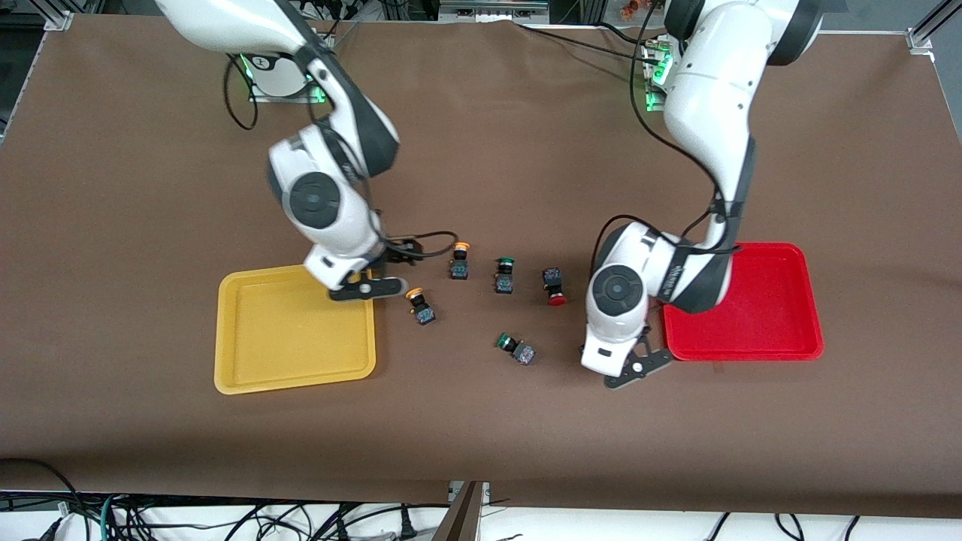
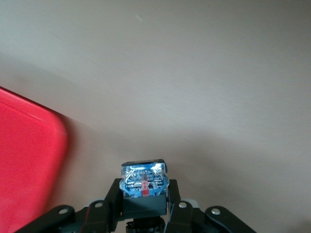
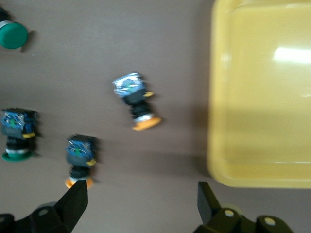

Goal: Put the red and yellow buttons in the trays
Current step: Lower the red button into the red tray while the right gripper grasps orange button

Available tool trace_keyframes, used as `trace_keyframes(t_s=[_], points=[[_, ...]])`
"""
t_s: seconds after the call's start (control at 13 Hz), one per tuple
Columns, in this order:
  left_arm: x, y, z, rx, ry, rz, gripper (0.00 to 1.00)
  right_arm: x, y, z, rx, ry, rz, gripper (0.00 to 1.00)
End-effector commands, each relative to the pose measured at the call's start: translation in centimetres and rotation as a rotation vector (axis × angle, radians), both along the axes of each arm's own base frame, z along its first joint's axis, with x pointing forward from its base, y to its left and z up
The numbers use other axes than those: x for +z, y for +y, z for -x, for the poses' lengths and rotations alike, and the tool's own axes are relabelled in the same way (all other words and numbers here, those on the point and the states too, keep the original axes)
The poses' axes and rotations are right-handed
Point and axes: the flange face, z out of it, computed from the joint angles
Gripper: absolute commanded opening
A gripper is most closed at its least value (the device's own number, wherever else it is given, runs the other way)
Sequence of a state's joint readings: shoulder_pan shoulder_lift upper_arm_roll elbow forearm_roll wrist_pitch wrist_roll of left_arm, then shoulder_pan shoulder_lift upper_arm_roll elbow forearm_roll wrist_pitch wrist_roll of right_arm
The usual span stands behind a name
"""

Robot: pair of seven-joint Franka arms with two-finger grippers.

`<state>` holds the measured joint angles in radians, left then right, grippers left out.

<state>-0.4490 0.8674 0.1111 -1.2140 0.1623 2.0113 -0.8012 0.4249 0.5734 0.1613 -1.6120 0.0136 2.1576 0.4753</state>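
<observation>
While both trays, yellow tray [image 1: 248, 376] and red tray [image 1: 759, 342], are lying empty, the left gripper [image 2: 144, 213] is gripping a button [image 2: 144, 180] beside the red tray, near the worktop's middle. The right gripper [image 3: 141, 204] is hanging wide open over two yellow buttons [image 1: 422, 306].

A wide table covered in a matte brown cloth [image 1: 481, 135] carries two shallow plastic trays with rounded corners. The yellow tray [image 1: 240, 368] lies toward the right arm's end, the red tray [image 1: 782, 330] toward the left arm's end. Between them five small push-button switches lie on their sides on the cloth: two orange-capped ones [image 1: 458, 261] [image 1: 421, 306] near the yellow tray, two green-capped ones [image 1: 504, 275] [image 1: 515, 348] in the middle, and a red-capped one [image 1: 555, 287] nearest the red tray.
</observation>
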Motion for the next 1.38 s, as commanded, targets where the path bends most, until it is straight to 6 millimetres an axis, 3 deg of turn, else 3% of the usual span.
trace_keyframes(t_s=[0.0,0.08,0.15,0.38,0.54,0.62,0.69,0.77,0.92,1.15,1.23,1.31], points=[[4.7,7.3,-0.4,-0.203,0.154,-0.048,0.00,-4.0,4.6,1.6,-0.096,-0.016,-0.029,0.99],[4.9,9.5,-0.4,-0.269,0.212,-0.049,0.00,-5.2,6.2,2.7,-0.118,-0.014,-0.028,0.99],[3.7,11.4,-0.1,-0.326,0.266,-0.044,0.00,-6.0,7.2,3.5,-0.122,-0.010,-0.026,0.99],[1.0,19.1,-0.4,-0.406,0.350,0.007,0.00,-8.0,8.5,4.7,-0.122,-0.009,-0.024,0.98],[-2.5,20.8,0.4,-0.442,0.323,0.083,0.00,-9.7,9.0,5.1,-0.137,-0.011,-0.026,0.94],[-3.8,21.4,0.9,-0.448,0.307,0.090,0.09,-10.1,9.4,5.4,-0.149,-0.017,-0.031,0.91],[-4.8,21.4,1.3,-0.454,0.292,0.092,0.41,-10.7,9.9,5.9,-0.155,-0.016,-0.032,0.86],[-4.8,21.5,1.2,-0.454,0.287,0.092,0.99,-11.0,10.1,6.1,-0.154,-0.016,-0.030,0.78],[-2.1,21.3,1.0,-0.454,0.267,0.090,1.00,-11.0,10.0,6.0,-0.156,-0.015,-0.027,0.51],[4.8,17.4,1.9,-0.462,0.275,0.157,1.00,-10.4,9.4,5.7,-0.141,-0.008,-0.015,0.09],[6.4,15.9,2.3,-0.455,0.266,0.213,1.00,-9.3,8.8,5.2,-0.136,-0.006,0.000,0.00],[6.8,13.7,2.8,-0.444,0.263,0.287,1.00,-8.3,7.6,4.3,-0.124,-0.007,0.025,0.00]])
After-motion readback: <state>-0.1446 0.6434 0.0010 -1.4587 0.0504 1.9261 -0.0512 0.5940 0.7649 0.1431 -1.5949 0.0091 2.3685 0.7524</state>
